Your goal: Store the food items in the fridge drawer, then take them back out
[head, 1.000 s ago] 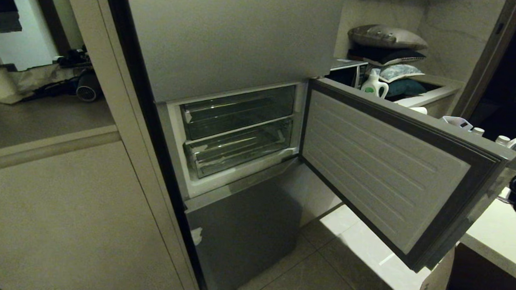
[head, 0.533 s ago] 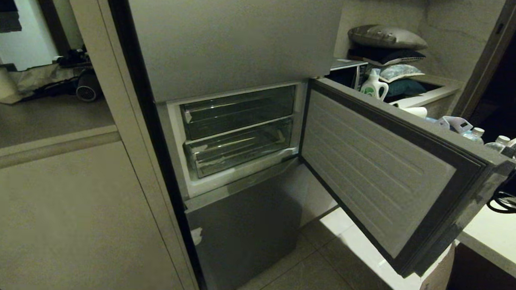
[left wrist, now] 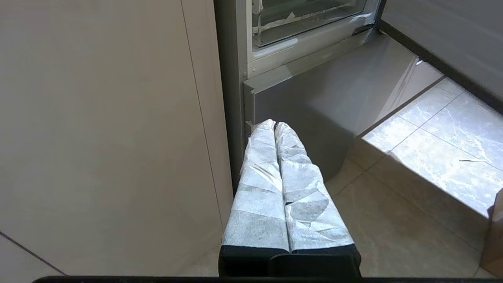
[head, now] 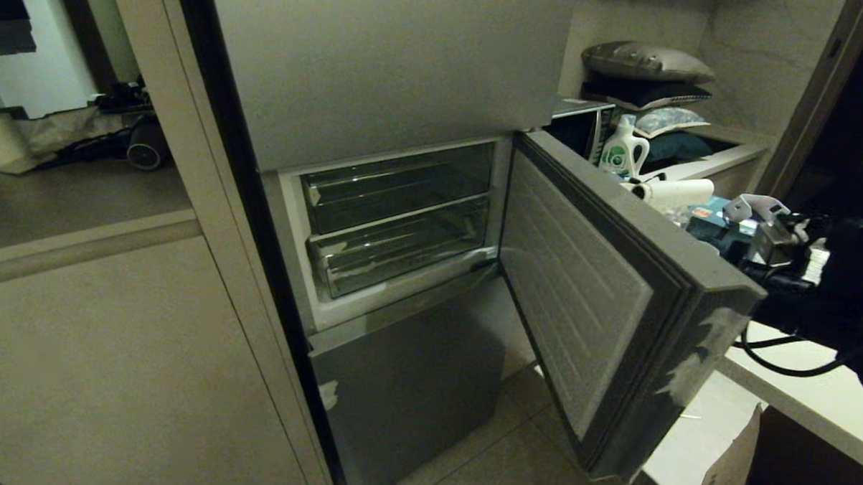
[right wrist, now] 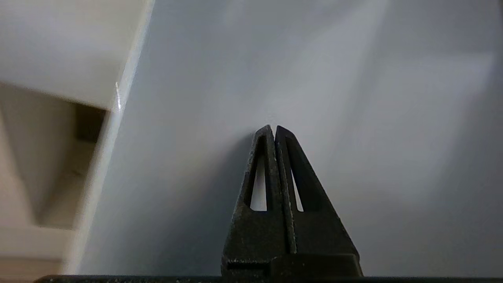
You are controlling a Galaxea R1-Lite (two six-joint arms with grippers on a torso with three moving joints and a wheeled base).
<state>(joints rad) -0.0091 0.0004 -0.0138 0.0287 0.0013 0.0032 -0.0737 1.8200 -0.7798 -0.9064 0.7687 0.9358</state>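
Observation:
The fridge drawer [head: 402, 252], a clear bin with whitish tape scraps on its front edge, sits pushed in under a second clear bin in the open middle compartment; its front corner also shows in the left wrist view [left wrist: 310, 15]. No food items are in view. The grey compartment door [head: 588, 291] stands about half open. My right arm [head: 832, 285] reaches in behind the door from the right. My right gripper [right wrist: 274, 127] is shut and empty, its tips against the door's smooth grey outer face [right wrist: 353, 98]. My left gripper [left wrist: 274, 124], wrapped in white, is shut and parked low by the fridge's bottom door [left wrist: 314, 118].
A white counter [head: 814, 385] at the right carries a detergent bottle [head: 621, 152], a paper roll [head: 674, 190] and small packages. Pillows [head: 646, 63] are stacked behind it. A cardboard box [head: 729, 468] stands on the tiled floor. A beige cabinet panel [head: 111, 368] flanks the fridge on the left.
The compartment door has swung from wide open towards the fridge, to roughly half open. My right arm has come into the head view from the right, following the door's outer face.

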